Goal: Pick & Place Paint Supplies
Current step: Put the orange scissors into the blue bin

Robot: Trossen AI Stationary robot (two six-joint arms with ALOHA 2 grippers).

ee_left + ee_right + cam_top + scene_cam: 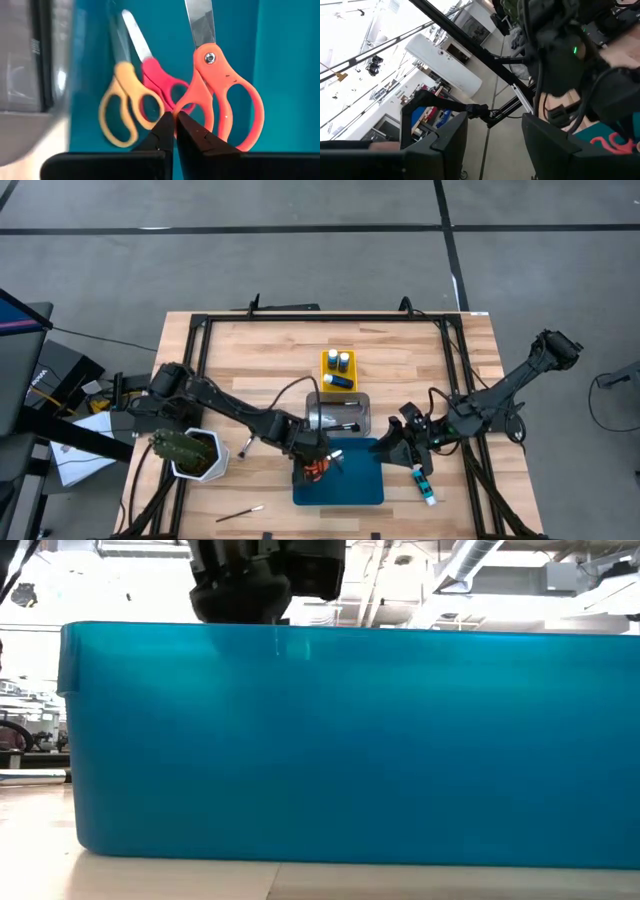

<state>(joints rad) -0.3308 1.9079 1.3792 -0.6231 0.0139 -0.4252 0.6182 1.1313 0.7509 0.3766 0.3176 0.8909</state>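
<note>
Scissors (220,95), orange-handled, over blue tray (350,485).
Left gripper (175,131) pinched on one handle loop; blade cropped. Right gripper (492,135) fingers apart, empty, tilted roomward.

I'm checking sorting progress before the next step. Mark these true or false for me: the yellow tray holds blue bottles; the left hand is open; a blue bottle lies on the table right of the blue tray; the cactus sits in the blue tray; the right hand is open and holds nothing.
1. The yellow tray holds blue bottles: true.
2. The left hand is open: false. It is shut on the orange scissors over the blue tray.
3. A blue bottle lies on the table right of the blue tray: true.
4. The cactus sits in the blue tray: false. It stands in its white pot on the table, left of that tray.
5. The right hand is open and holds nothing: true.
</note>
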